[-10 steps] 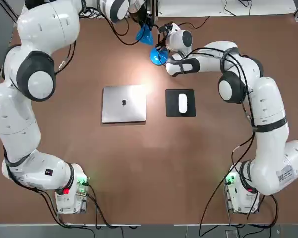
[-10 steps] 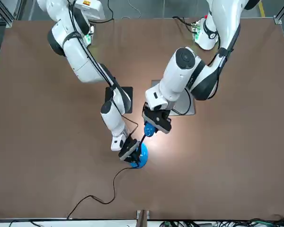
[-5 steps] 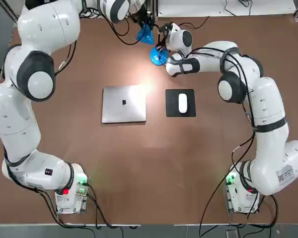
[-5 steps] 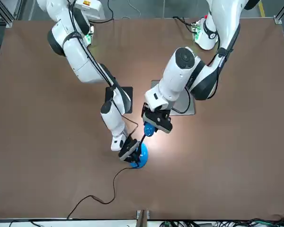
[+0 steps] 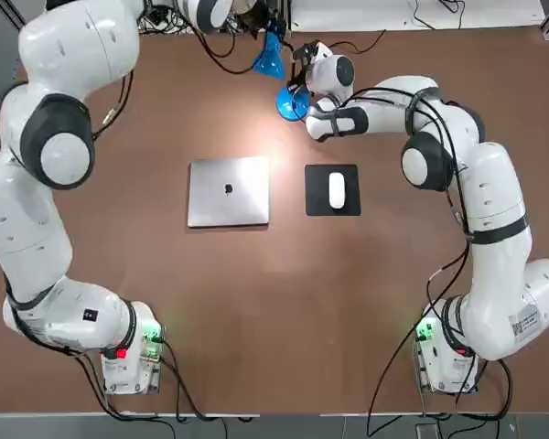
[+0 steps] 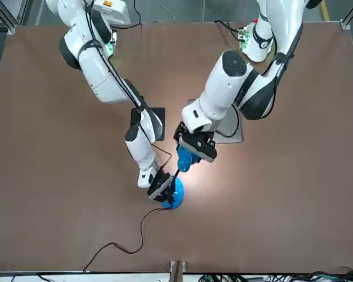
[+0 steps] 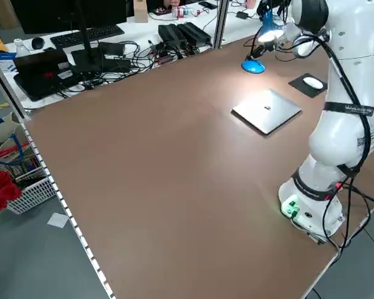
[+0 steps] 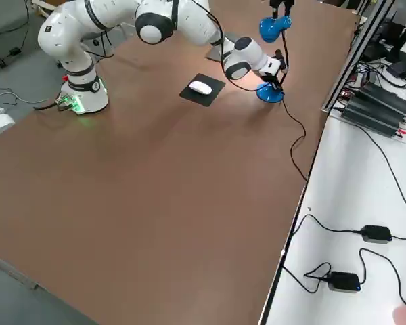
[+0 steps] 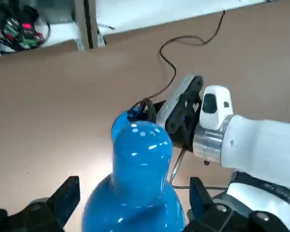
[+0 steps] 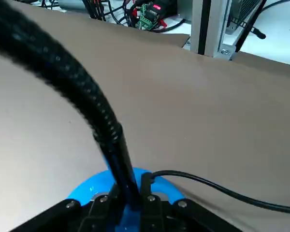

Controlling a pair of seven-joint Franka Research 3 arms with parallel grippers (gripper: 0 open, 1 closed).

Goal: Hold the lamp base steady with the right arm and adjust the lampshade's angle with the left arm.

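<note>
Lamp base (image 6: pixel 172 194): lower centre of the front view, on the counter (image 6: pixel 282 205).
Right gripper (image 6: pixel 159 189): clenched on the lamp base's stem.
Lampshade (image 6: pixel 184 158): just above the base, between the left gripper (image 6: pixel 191 148) fingers.
Left gripper: released, fingers spread either side of the shade.

- The lamp base (image 10: pixel 130 193) was partly covered by the right gripper (image 10: pixel 128 205) and cut off by the wrist picture's edge.
- The lampshade (image 9: pixel 137 193) ran off the left wrist picture's edge.
- In the top view, the left gripper (image 5: pixel 267 23) was largely cut off at the edge.
</note>
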